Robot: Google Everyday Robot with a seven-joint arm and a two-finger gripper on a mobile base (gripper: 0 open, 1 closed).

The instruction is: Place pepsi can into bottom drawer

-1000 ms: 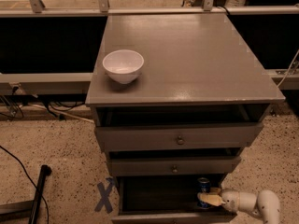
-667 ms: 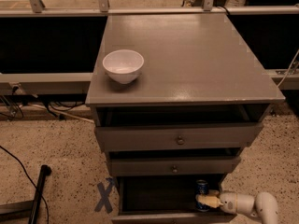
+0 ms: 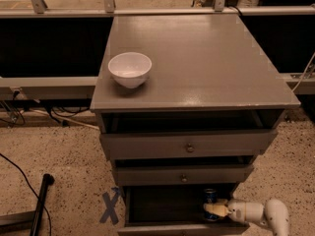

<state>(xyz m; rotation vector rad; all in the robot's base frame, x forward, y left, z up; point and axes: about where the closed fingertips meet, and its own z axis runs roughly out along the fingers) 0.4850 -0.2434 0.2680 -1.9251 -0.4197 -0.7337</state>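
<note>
The blue pepsi can (image 3: 210, 196) stands upright inside the open bottom drawer (image 3: 162, 205), at the right side of its dark interior. My gripper (image 3: 214, 211) reaches in from the lower right on its white arm (image 3: 258, 212). Its pale fingers are closed around the lower part of the can. The drawer's front edge (image 3: 182, 228) runs along the bottom of the view.
A white bowl (image 3: 129, 69) sits at the left on the grey cabinet top (image 3: 206, 58). Two shallower drawers with round knobs (image 3: 189, 148) are slightly open above. A black pole (image 3: 39, 203) and blue floor tape (image 3: 110, 208) lie to the left.
The gripper and the can have shifted slightly left, deeper into the bottom drawer. The bowl and drawers have not moved.
</note>
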